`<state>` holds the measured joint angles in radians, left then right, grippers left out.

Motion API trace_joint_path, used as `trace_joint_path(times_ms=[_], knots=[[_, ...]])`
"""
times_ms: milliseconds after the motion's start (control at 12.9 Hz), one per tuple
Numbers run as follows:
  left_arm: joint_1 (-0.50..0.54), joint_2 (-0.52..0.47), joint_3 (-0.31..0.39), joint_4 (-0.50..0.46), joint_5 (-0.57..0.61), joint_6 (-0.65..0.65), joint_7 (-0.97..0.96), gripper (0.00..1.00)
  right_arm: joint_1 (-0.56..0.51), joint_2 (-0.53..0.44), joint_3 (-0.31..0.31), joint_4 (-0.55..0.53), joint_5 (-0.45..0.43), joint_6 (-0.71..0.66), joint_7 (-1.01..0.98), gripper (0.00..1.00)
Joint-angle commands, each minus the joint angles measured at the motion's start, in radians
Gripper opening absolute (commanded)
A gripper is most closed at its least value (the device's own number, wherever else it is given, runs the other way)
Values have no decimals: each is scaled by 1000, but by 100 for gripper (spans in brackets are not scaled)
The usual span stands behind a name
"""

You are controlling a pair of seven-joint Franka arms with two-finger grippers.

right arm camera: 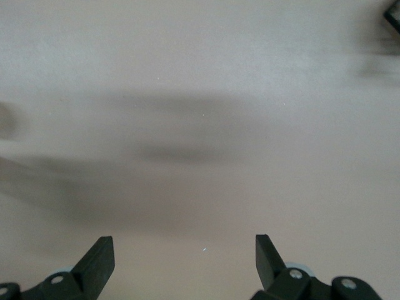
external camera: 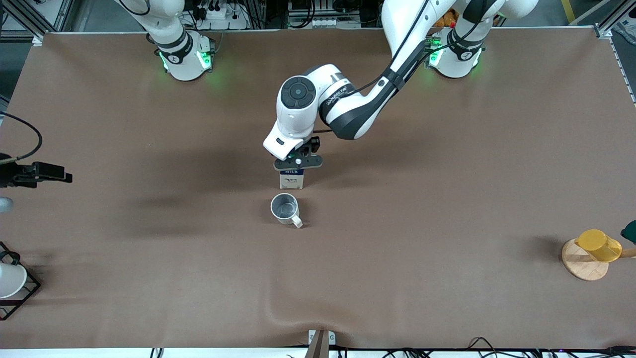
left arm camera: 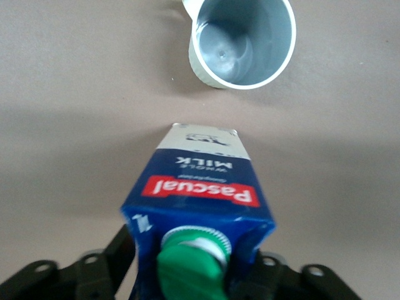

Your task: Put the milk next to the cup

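The milk is a dark blue carton with a red band and green cap. It stands upright on the brown table, just farther from the front camera than the cup. The cup is an off-white mug with a grey inside and stands a short gap from the carton. My left gripper is straight above the milk, its fingers on either side of the carton top. A sliver of table shows between one finger and the carton. My right gripper moves, open, over bare table.
A yellow cup hangs on a wooden mug stand at the left arm's end of the table. A white cup sits in a black wire rack at the right arm's end. The table cloth bulges near the front edge.
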<state>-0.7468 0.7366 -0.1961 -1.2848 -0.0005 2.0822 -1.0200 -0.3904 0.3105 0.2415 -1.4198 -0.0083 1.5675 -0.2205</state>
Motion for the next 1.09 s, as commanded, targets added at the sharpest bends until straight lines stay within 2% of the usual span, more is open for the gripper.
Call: trace_joint_path(times_ms=[0,155,466,544,699,777,933,1010], knots=[[-14,9,15,25,20,-1,3,93,19,-102,7,-71,-13,-21,87,100],[-14,3,15,25,20,2,1,100,18,-116,9,-67,-10,-33,89,100],[-14,-5,7,27,19,4,-55,100,37,-174,-10,-64,-9,-110,90,100],[-14,-9,9,28,19,4,-83,100,71,-186,-51,-64,-9,-112,90,100],[-14,-13,9,28,20,6,-115,100,201,-205,-192,-65,-4,-119,92,100],[-13,-13,14,28,19,7,-123,100,234,-215,-236,-68,4,-119,92,100],[-13,-11,26,28,20,34,-163,100,237,-226,-243,-71,11,-133,122,100],[-14,-11,33,28,20,38,-164,100,237,-240,-245,-71,42,-145,166,100]])
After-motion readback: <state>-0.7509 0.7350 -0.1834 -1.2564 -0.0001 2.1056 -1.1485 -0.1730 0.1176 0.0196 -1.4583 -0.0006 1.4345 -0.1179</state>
